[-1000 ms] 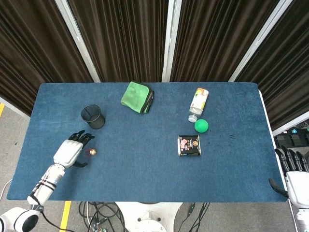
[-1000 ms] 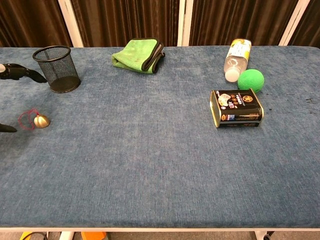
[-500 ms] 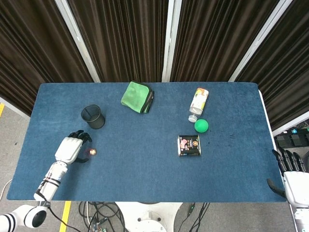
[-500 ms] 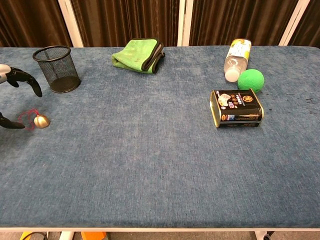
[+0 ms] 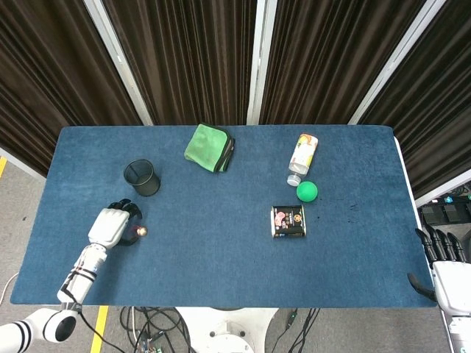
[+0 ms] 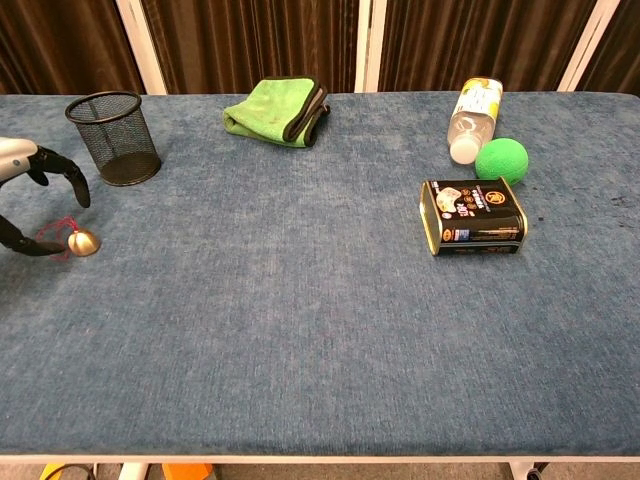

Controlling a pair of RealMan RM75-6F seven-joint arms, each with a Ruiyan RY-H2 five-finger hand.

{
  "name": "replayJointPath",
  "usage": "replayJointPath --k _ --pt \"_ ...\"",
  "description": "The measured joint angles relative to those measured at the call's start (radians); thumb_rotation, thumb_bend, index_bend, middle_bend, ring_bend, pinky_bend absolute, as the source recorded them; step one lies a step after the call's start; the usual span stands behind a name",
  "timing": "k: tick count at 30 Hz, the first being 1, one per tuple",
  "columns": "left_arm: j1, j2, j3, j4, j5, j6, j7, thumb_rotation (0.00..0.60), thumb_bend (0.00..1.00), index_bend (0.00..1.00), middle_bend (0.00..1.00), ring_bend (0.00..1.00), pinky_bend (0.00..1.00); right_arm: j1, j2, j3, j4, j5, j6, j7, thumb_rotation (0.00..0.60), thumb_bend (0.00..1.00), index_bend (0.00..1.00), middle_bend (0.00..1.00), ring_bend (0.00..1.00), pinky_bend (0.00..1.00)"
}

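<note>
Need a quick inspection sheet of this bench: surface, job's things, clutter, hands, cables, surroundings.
Surface: blue cloth-covered table, flat; a few dark specks near its right end.
Job's things: small gold bell with a red cord lies on the cloth, beside the left hand.
Clutter: black mesh cup upright; green cloth folded; plastic bottle on its side; green ball next to the bottle; dark tin lying flat.
Hands: left hand's fingers curve around the bell, contact unclear; right hand off the table's right edge, fingers apart, holding nothing.
Cables: loose bundle on the floor under the front edge.
Surroundings: dark curtains behind with pale posts.
</note>
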Motion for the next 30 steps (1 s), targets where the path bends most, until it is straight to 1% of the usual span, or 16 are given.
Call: replayJointPath --k 30 --pt "-0.026 -0.012 -0.001 -0.009 -0.036 -0.010 0.036 0.600 0.30 0.48 0.29 0.15 0.25 -0.001 -0.010 -0.001 0.034 0.008 -0.016 0.030 0.600 0.17 0.00 0.00 0.00 0.00"
